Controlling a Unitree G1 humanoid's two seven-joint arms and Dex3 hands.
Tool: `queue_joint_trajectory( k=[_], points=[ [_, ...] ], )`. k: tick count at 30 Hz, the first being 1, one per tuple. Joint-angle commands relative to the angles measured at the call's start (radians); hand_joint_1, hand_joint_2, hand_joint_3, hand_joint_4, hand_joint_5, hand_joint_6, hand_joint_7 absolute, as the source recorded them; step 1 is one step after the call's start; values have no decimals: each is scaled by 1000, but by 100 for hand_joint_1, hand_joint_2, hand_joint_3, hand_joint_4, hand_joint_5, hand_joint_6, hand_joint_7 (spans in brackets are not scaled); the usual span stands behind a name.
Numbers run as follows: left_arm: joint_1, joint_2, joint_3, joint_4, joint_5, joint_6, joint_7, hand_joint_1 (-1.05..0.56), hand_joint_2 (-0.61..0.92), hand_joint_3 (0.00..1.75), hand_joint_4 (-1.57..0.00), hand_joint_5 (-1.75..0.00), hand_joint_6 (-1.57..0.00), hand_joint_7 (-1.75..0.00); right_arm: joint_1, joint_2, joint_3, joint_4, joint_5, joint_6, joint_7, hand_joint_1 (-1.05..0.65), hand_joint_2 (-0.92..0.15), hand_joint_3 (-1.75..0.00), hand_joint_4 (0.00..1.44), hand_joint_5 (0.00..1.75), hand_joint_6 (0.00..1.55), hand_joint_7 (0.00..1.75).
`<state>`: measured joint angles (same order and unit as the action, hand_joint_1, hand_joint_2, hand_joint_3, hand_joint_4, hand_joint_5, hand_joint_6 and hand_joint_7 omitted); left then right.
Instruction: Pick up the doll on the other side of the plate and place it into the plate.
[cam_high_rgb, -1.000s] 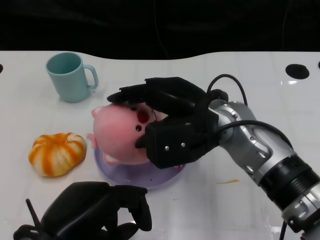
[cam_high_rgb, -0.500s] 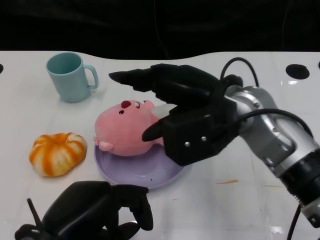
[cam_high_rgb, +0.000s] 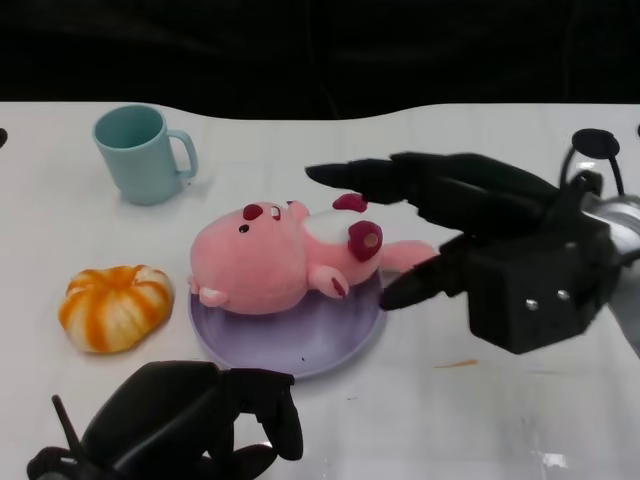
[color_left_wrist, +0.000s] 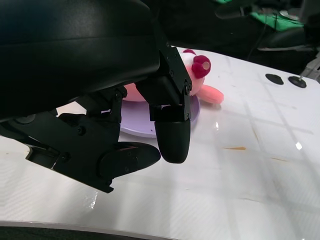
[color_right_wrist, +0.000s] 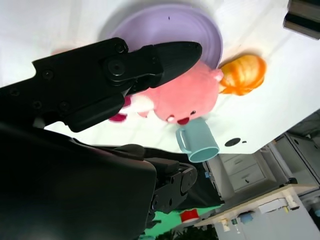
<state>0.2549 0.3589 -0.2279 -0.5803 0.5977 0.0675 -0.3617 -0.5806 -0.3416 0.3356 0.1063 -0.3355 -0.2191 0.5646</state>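
Withdrawn rightward, right hand (cam_high_rgb: 480, 240) spread and empty; pink doll (cam_high_rgb: 275, 260) lies seemingly on purple plate (cam_high_rgb: 300, 345).

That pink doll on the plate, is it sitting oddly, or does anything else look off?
The doll lies on its side, head on the purple plate, with its tail sticking out past the rim over the table. A small orange smear marks the table near the right hand. Nothing looks spilled or broken.
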Motion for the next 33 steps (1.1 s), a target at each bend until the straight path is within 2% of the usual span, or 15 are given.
queue_joint_trajectory(
  k=[1, 8, 13, 17, 21, 25, 27, 29, 33],
  points=[
    [2, 14, 16, 0, -2, 3, 2, -21, 72, 66, -76, -135, -79, -106, 77, -39, -52, -42, 63, -23, 1, -74, -92, -10, 3, 54, 18, 8],
    [10, 22, 30, 11, -14, -19, 9, -20, 71, 68, -75, -141, -79, -108, 221, -52, -126, -100, 127, -41, -36, -63, -92, -14, 19, 72, 34, 14],
    [26, 30, 49, 5, -26, -33, 8, -19, 69, 68, -73, -144, -77, -109, 333, -49, -178, -198, 188, -1, -47, -35, -92, -7, 46, 102, 65, 31],
    [26, 28, 53, -3, -28, -21, -1, -18, 71, 66, -73, -143, -77, -106, 395, -61, -212, -255, 249, 31, -31, -20, -92, -9, 60, 113, 78, 40],
    [17, 26, 49, -1, -31, -17, -3, -19, 72, 65, -73, -140, -78, -104, 444, -83, -236, -344, 276, 140, -11, -17, -92, -16, 67, 119, 85, 48],
    [11, 28, 48, 5, -32, -20, 2, -19, 72, 66, -74, -142, -79, -103, 490, -80, -253, -424, 281, 244, -28, -9, -92, -19, 72, 121, 91, 57],
    [11, 30, 51, 4, -35, -22, 1, -19, 72, 65, -74, -143, -79, -103, 511, -73, -257, -447, 277, 282, -41, -6, -84, -36, 73, 123, 88, 70],
    [12, 31, 53, 3, -39, -20, -1, -20, 72, 65, -73, -144, -80, -104, 525, -70, -256, -459, 276, 295, -51, -4, -67, -71, 72, 128, 84, 82],
    [17, 43, 63, 7, -49, -35, 1, -19, 72, 65, -73, -145, -79, -105, 550, -46, -251, -428, 285, 253, -77, 0, -60, -89, 74, 132, 84, 89]
  ],
)
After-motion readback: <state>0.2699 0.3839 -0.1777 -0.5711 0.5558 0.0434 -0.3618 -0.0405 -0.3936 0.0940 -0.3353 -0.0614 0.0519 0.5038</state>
